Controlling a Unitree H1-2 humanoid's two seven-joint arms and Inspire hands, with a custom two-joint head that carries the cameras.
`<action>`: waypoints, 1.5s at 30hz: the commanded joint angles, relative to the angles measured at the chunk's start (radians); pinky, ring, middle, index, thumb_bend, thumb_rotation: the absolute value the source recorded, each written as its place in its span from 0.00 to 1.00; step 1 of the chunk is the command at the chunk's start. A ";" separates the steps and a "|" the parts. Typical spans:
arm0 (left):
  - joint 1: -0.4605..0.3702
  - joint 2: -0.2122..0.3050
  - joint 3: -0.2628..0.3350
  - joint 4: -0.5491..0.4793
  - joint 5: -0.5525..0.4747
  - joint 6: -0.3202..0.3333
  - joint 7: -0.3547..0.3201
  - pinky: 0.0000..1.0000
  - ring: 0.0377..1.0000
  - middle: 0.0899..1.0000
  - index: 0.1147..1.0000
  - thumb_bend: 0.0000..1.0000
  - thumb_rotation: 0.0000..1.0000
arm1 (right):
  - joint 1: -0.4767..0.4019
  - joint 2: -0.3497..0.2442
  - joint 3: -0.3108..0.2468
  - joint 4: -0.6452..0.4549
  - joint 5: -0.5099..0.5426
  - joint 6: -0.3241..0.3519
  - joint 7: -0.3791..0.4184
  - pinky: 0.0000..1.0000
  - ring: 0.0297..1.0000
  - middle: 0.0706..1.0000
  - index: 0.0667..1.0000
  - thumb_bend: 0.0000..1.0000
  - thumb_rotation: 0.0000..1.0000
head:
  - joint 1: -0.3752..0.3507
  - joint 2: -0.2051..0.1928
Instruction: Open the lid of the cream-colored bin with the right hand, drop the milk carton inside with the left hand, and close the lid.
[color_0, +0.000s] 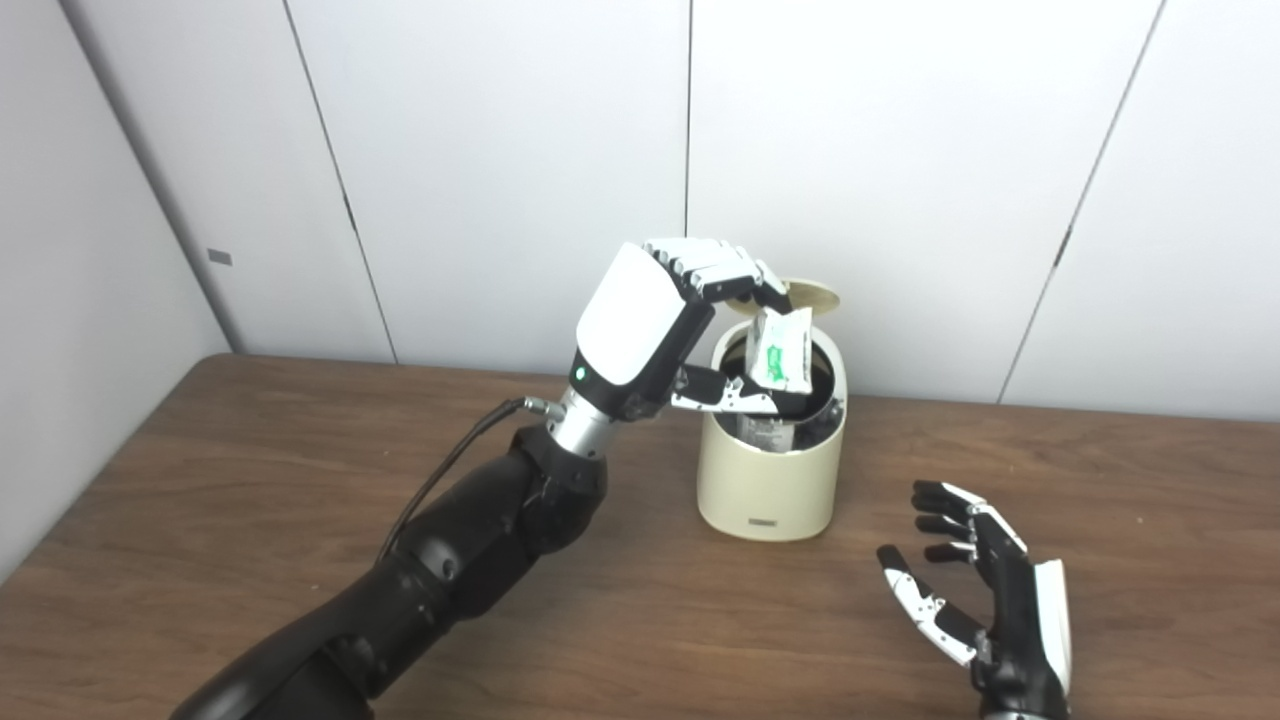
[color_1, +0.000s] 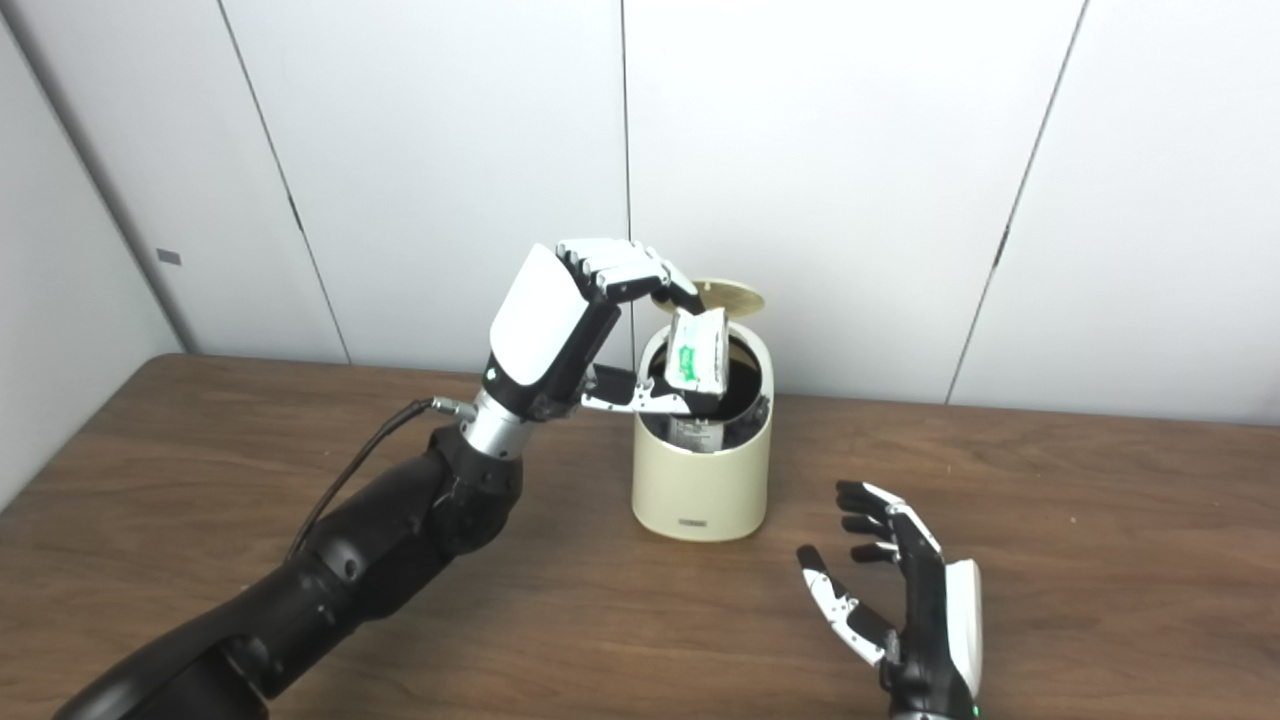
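Note:
The cream-colored bin (color_0: 768, 480) stands upright on the wooden table near the back wall, its round lid (color_0: 812, 297) tipped up behind the opening. My left hand (color_0: 668, 330) hovers over the bin's mouth, shut on the white milk carton (color_0: 783, 350) with green print, pinched between fingers above and thumb below. The carton hangs partly inside the opening, and another item shows in the dark interior beneath it. My right hand (color_0: 985, 590) hovers low over the table to the right of the bin, open, palm turned inward, holding nothing and not touching the bin.
The brown wooden table (color_0: 250, 520) spreads wide to the left and front of the bin. White wall panels (color_0: 500, 150) rise just behind the bin. A black cable (color_0: 450, 465) runs along my left forearm.

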 joint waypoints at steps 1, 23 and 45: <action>-0.081 0.018 0.001 -0.007 0.001 -0.010 0.047 0.33 0.44 0.44 0.40 0.50 0.00 | 0.020 0.016 0.013 0.032 -0.010 -0.046 -0.018 0.51 0.63 0.65 0.67 0.25 0.11 | -0.004 0.003; -0.064 0.010 -0.067 0.075 -0.064 -0.010 0.089 0.34 0.44 0.44 0.40 0.50 0.00 | 0.035 0.023 0.013 -0.006 -0.001 -0.012 -0.002 0.53 0.64 0.67 0.68 0.26 0.17 | -0.012 0.021; -0.043 0.037 -0.092 0.044 -0.170 -0.010 0.012 0.39 0.47 0.44 0.42 0.52 0.00 | 0.036 0.021 0.014 -0.015 -0.007 0.002 0.008 0.55 0.65 0.68 0.68 0.26 0.19 | -0.007 0.028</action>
